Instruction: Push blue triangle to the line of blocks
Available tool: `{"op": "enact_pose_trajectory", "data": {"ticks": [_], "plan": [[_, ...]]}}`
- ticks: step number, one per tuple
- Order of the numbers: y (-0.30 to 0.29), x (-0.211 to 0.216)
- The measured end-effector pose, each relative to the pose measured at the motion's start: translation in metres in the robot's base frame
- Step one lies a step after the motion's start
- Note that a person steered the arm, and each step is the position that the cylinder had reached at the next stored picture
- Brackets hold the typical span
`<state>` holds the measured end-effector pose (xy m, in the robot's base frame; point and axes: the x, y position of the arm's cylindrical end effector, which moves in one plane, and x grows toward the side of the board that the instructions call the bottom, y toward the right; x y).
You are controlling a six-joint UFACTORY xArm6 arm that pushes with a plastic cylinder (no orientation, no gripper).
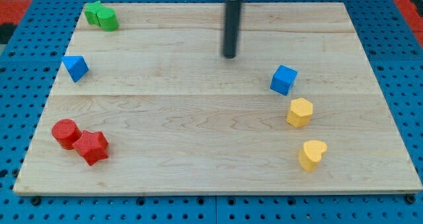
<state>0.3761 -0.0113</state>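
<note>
The blue triangle point(75, 67) lies near the board's left edge. A line of blocks runs down the view's right: a blue cube point(283, 79), a yellow hexagon point(299, 112) below it, and a yellow heart point(312, 154) lowest. My tip point(229, 55) is moving fast just over the board at the upper middle, far to the right of the blue triangle and left of and slightly above the blue cube. It touches no block.
Two green blocks point(101, 16) sit together at the top left corner. A red cylinder point(65, 133) and a red star point(91, 147) touch at the bottom left. The wooden board point(198, 158) lies on a blue perforated surface.
</note>
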Motion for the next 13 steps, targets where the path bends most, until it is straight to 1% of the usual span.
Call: {"op": "enact_pose_trajectory", "data": {"ticks": [1,2,3,4,5,6,7,8,9,10,11,12,13], "plan": [[-0.096,0.062],[-0.213,0.066],[-0.292,0.042],[-0.275,0.032],[-0.213,0.003],[-0.189,-0.012],[-0.201,0.002],[-0.264,-0.023],[-0.207,-0.043],[-0.084,-0.033],[0.009,-0.025],[0.079,-0.024],[0.113,-0.024]]}}
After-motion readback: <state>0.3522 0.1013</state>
